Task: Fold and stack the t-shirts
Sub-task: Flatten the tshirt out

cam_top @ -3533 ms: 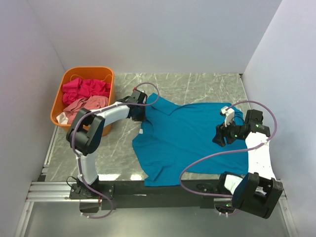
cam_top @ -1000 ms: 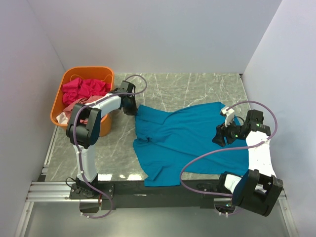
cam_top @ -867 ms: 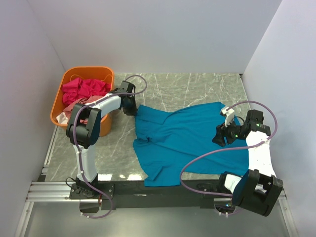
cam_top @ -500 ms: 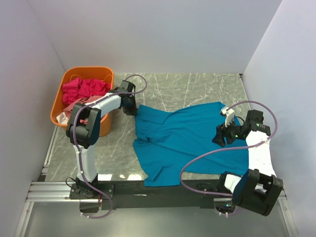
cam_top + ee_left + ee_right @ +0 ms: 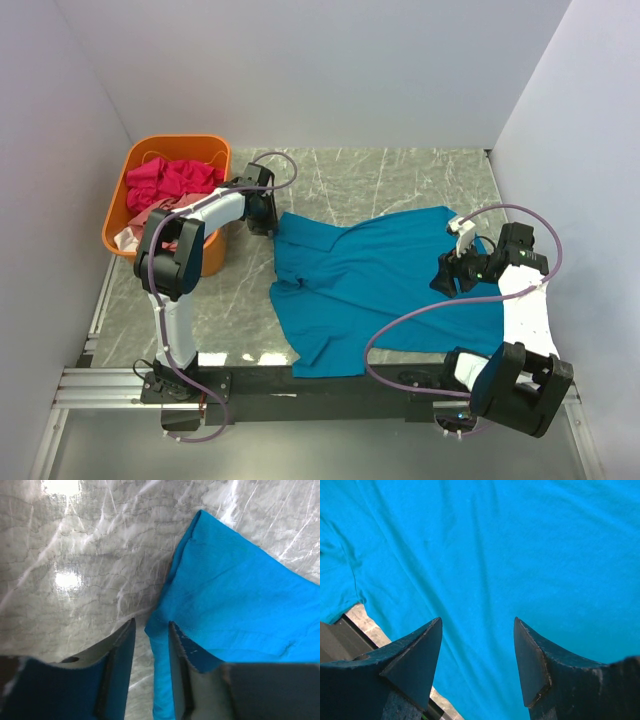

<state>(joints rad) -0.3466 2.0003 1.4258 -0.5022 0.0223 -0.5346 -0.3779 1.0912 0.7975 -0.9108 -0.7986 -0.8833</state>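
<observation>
Clearance first: jaws of the left gripper (image 5: 151, 625), slightly parted, should widen off the shirt (image 5: 240, 595) edge between them; the right gripper (image 5: 478, 621) hangs spread.

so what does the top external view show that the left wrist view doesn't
Only top external: the orange basket holding the magenta-pink t-shirt and the salmon-pink t-shirt, both whole arms, and the right gripper over the teal-blue t-shirt. Only left wrist: a close look at the left gripper, jaws slightly apart with the shirt's edge between them. Both: the teal-blue t-shirt and the marbled table.
</observation>
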